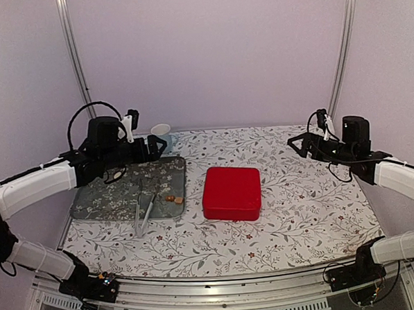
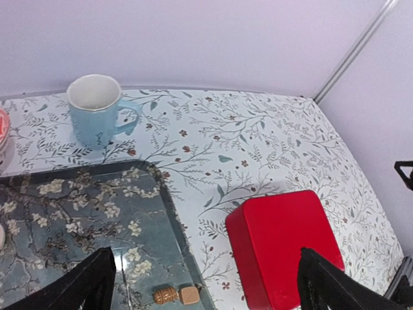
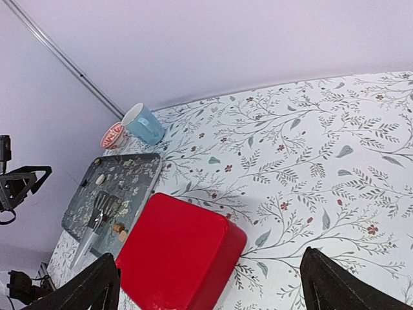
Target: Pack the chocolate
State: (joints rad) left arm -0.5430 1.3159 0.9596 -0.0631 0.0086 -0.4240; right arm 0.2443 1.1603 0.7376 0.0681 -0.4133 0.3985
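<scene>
Left gripper [image 2: 205, 287], right gripper [image 3: 210, 290]: both jaws wide apart, empty, hovering. Chocolate [image 1: 173, 198] at tray [image 1: 98, 202] 5 o'clock corner, beside tongs [image 1: 144, 212]; red box [image 1: 231, 192] at its 3 o'clock, lid on, likely needs opening first

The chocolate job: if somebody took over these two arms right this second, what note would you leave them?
Left gripper: open, empty, above the tray's back edge.
Right gripper: open, empty, over the table's right side.
Chocolate: two brownish pieces side by side at the tray's near right corner; a pale lump farther back may be another.
Red box: beside the tray, looks shut.
Tongs: lying across the tray's front edge.
Done: nothing packed, as far as shows.
Left: open the box, move the pieces in.
</scene>
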